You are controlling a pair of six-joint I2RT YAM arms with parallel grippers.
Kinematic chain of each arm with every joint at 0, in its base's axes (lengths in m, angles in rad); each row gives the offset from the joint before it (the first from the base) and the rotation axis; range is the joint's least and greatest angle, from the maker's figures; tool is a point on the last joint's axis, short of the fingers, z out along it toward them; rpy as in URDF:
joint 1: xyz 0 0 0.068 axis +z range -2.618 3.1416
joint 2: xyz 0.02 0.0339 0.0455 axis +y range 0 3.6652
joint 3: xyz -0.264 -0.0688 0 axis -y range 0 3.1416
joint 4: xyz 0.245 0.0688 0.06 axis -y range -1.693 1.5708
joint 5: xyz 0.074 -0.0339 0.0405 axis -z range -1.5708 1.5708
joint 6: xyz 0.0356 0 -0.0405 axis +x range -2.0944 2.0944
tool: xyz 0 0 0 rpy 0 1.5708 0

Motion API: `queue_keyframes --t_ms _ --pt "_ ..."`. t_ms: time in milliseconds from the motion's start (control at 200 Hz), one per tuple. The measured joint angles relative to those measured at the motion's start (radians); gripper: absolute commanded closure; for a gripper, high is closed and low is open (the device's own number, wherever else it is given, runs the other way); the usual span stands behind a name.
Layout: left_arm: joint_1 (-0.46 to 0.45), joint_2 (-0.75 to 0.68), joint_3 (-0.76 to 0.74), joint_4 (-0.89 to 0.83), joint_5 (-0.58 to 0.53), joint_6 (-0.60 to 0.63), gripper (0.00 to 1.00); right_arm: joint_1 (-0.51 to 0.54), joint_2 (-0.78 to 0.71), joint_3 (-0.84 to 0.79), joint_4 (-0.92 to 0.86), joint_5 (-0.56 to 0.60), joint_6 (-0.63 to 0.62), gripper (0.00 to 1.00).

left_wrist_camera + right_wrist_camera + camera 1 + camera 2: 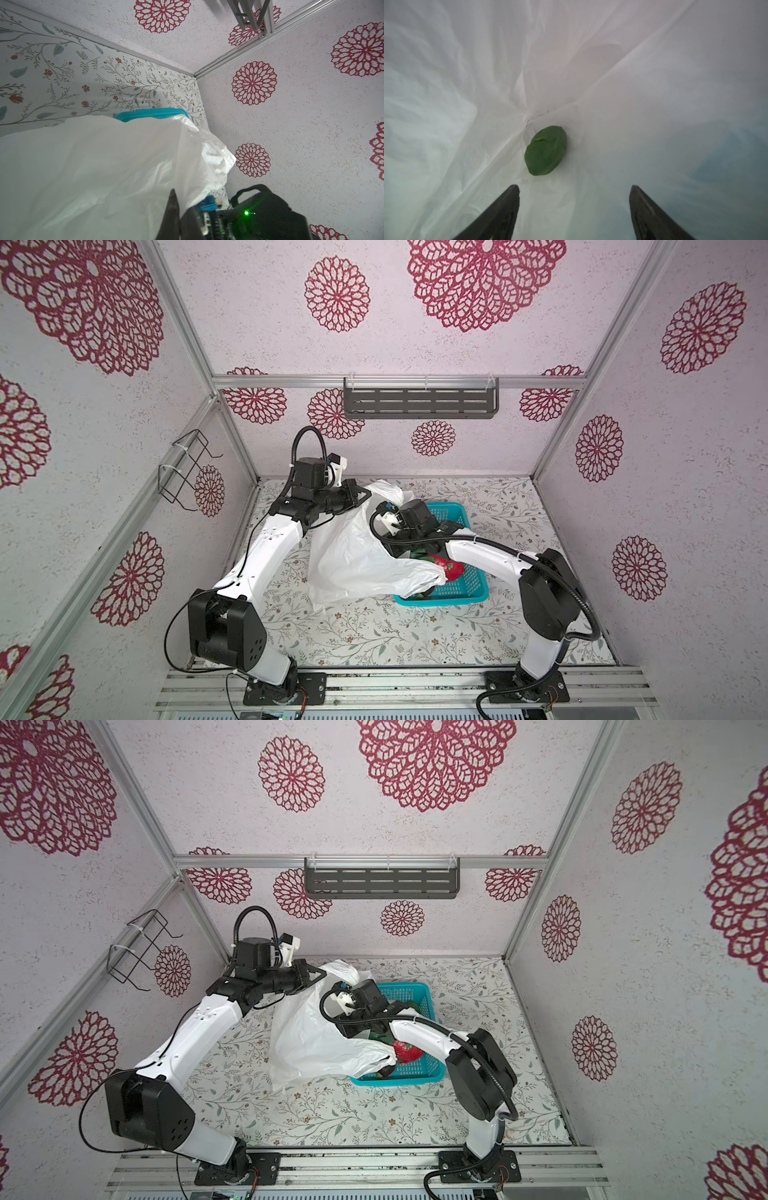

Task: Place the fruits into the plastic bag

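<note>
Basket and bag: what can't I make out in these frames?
1. Basket contents, both top views: the plastic bag and right arm cover most of the teal basket; only a red fruit shows clearly, so no count.
2. Bag contents, right wrist view: one green fruit ahead of the open right gripper; frame edges cut off the rest.
3. Left gripper grip, left wrist view: bag film hides the fingertips.

I see left arm and right arm alike: white link shells, boxy black joints, ribbed black cable loops, bolted black base plates, right claw with dark tapered fingers.
</note>
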Motion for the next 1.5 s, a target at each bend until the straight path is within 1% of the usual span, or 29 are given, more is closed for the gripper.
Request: queue_keyframes --t_ms 135,250,395,515,700,881,946,976,1031,1121,1301,1501 --pt "0.000 0.000 -0.005 0.000 -0.001 0.003 1.00 -0.043 -0.148 -0.088 0.023 0.037 0.001 0.16" --pt "0.000 0.000 -0.016 0.000 -0.001 0.005 1.00 -0.116 -0.295 -0.187 0.039 0.087 0.014 0.16" --pt "0.001 0.000 -0.022 -0.002 -0.001 0.006 1.00 -0.217 -0.460 -0.333 0.053 0.187 0.058 0.08" --pt "0.001 0.000 -0.023 -0.002 -0.003 0.007 1.00 -0.243 -0.531 -0.422 0.030 0.269 0.074 0.06" --pt "0.001 0.000 -0.023 -0.002 -0.004 0.010 1.00 -0.240 -0.513 -0.468 -0.024 0.330 0.098 0.05" --pt "0.001 0.000 -0.023 -0.002 -0.004 0.010 1.00 -0.245 -0.416 -0.473 -0.038 0.362 0.124 0.06" --pt "0.001 0.000 -0.023 -0.002 -0.005 0.010 1.00 -0.247 -0.375 -0.473 -0.039 0.360 0.131 0.06" --pt "0.001 0.000 -0.023 -0.003 -0.005 0.010 1.00 -0.248 -0.354 -0.473 -0.039 0.358 0.132 0.03" --pt "0.001 0.000 -0.023 -0.003 -0.005 0.010 1.00 -0.248 -0.320 -0.471 -0.044 0.351 0.134 0.01" --pt "0.001 0.000 -0.023 -0.006 -0.008 0.011 1.00 -0.248 -0.279 -0.443 -0.047 0.328 0.131 0.01" --pt "0.001 0.000 -0.023 -0.011 -0.008 0.011 1.00 -0.243 -0.240 -0.406 -0.077 0.306 0.130 0.01" --pt "0.001 0.000 -0.023 -0.014 -0.008 0.011 1.00 -0.233 -0.235 -0.383 -0.118 0.298 0.129 0.01"
